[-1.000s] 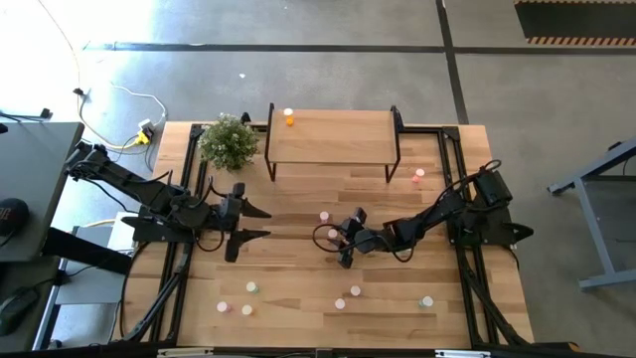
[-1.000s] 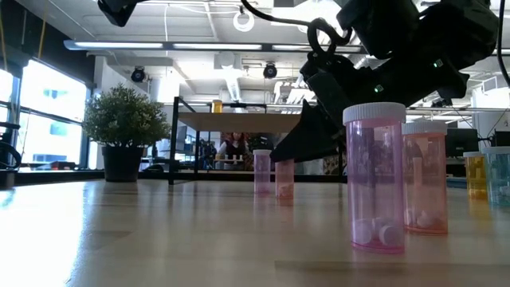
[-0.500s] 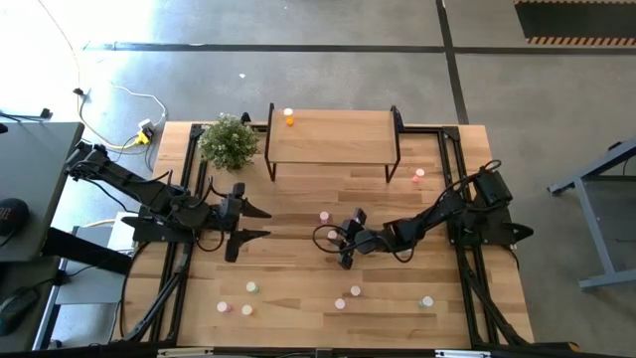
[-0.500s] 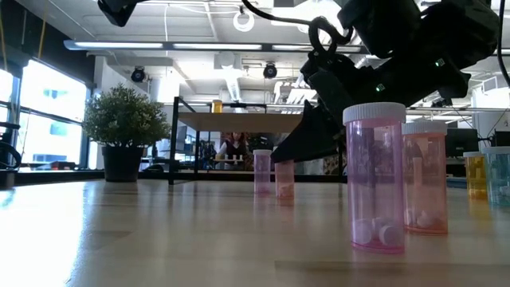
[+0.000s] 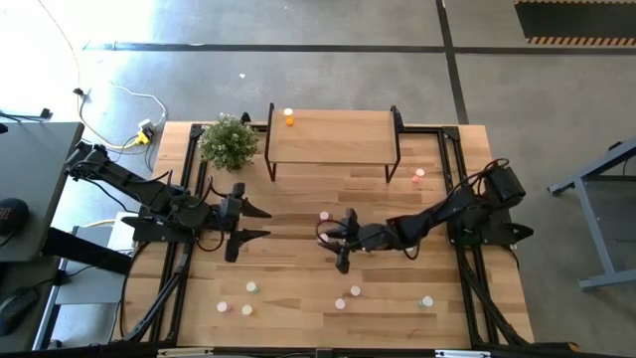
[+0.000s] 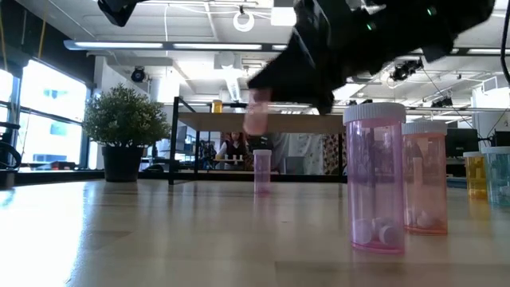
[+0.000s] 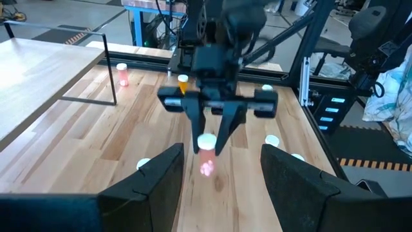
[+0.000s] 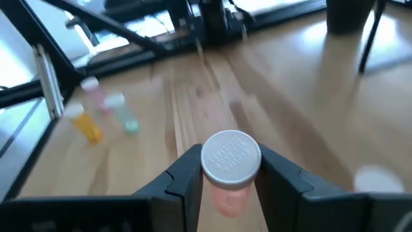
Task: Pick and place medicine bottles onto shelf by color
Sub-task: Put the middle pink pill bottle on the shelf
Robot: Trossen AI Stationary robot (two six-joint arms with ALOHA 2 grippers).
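Note:
My right gripper [image 5: 333, 239] is shut on a light pink medicine bottle [image 7: 206, 154] with a white cap, raised above mid-table. Another pink bottle [image 5: 324, 216] stands on the table just beyond it. The shelf [image 5: 333, 134] stands at the far edge on black legs, with an orange bottle [image 5: 289, 117] on its left end. My left gripper [image 5: 256, 221] waits open over the table's left half, its fingers pointing toward the right gripper. My right gripper pinches the pink bottle's top between its two fingers [image 8: 188, 173], at the white cap [image 8: 231, 158] and just beneath it. The fingers come slanting down from the table's right side. The bottle hangs upright below them, its body [image 7: 206, 166] clear of the table.
A potted plant [image 5: 229, 141] stands left of the shelf and a pink bottle [image 5: 418, 176] by its right leg. Several bottles [image 5: 340, 303] are scattered along the near edge. They loom large in the low view, a pink one [image 6: 374, 179] nearest.
My right gripper has gone up and a little toward the table's left edge with the pink bottle. The bottle stood on the table before and now hangs clear of it. The left arm has kept still.

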